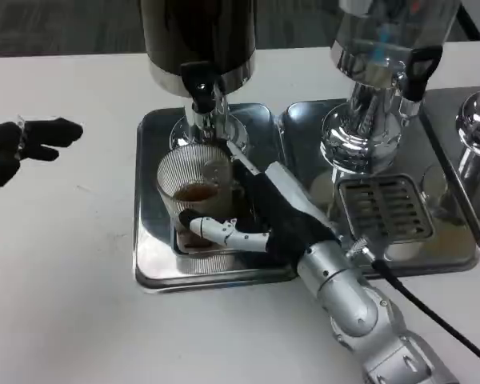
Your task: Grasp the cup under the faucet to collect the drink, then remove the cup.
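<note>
Head view: the cup, a ribbed clear glass, stands upright on the drip grate directly below the faucet of the dark dispenser. Its long axis is vertical. It holds a small amount of brown drink at the bottom; most of its volume is unfilled.

The right robot hand is open around the cup, starting to close. The cup lies to the left of its palm and slightly ahead of it, with white fingers open around the near lower wall and the black palm against the right wall. This is the nearer hand by far. Removal calls for drawing the cup toward the robot and clear of the faucet, keeping the axis vertical so the drink does not spill.

The left robot hand hangs well apart to the left, above the table, holding nothing; its fingers appear loosely extended.

The cup's tray rests on the table. To the right of the right robot hand stands a second dispenser on its own tray, with a slotted grate.
</note>
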You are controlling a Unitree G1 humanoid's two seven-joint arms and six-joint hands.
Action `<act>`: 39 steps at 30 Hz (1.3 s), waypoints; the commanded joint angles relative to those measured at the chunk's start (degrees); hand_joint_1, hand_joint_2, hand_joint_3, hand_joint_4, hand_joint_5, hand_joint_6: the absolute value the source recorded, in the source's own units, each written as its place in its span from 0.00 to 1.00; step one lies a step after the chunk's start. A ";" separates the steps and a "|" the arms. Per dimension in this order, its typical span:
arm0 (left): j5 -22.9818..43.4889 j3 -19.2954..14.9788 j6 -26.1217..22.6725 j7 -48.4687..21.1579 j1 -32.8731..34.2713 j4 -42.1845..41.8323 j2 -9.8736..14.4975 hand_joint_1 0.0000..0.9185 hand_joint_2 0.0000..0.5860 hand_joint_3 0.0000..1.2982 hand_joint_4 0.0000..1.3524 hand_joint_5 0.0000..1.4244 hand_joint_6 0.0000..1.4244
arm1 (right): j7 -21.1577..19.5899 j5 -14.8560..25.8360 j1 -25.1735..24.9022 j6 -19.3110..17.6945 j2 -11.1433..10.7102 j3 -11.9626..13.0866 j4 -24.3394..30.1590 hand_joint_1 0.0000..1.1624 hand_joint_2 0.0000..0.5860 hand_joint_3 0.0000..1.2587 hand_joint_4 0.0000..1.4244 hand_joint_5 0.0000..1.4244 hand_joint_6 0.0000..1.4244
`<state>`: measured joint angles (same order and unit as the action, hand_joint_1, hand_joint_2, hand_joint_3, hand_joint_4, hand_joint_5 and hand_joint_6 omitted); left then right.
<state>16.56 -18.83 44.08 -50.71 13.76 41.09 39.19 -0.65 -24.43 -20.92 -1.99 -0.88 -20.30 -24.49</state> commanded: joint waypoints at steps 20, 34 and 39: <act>-2.58 4.57 0.11 -0.58 0.61 -0.43 -0.54 0.00 0.21 0.25 0.17 0.15 0.19 | -13.64 -7.49 3.85 4.35 4.12 -3.25 3.21 0.50 0.36 0.24 0.37 0.45 0.60; -4.50 8.34 1.14 0.40 4.56 3.68 -2.02 0.00 0.22 0.22 0.13 0.13 0.18 | -21.85 -8.98 6.54 2.06 3.92 -2.90 4.16 0.54 0.38 0.36 0.48 0.59 0.78; -4.72 8.56 1.69 0.59 4.59 4.41 -2.19 0.00 0.22 0.22 0.13 0.13 0.18 | -23.56 -8.90 7.04 1.00 3.75 -2.31 4.96 0.54 0.38 0.37 0.48 0.60 0.80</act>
<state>12.79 -10.57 44.74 -50.76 17.96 44.74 37.21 -22.14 -33.35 -14.22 1.08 2.86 -23.33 -21.24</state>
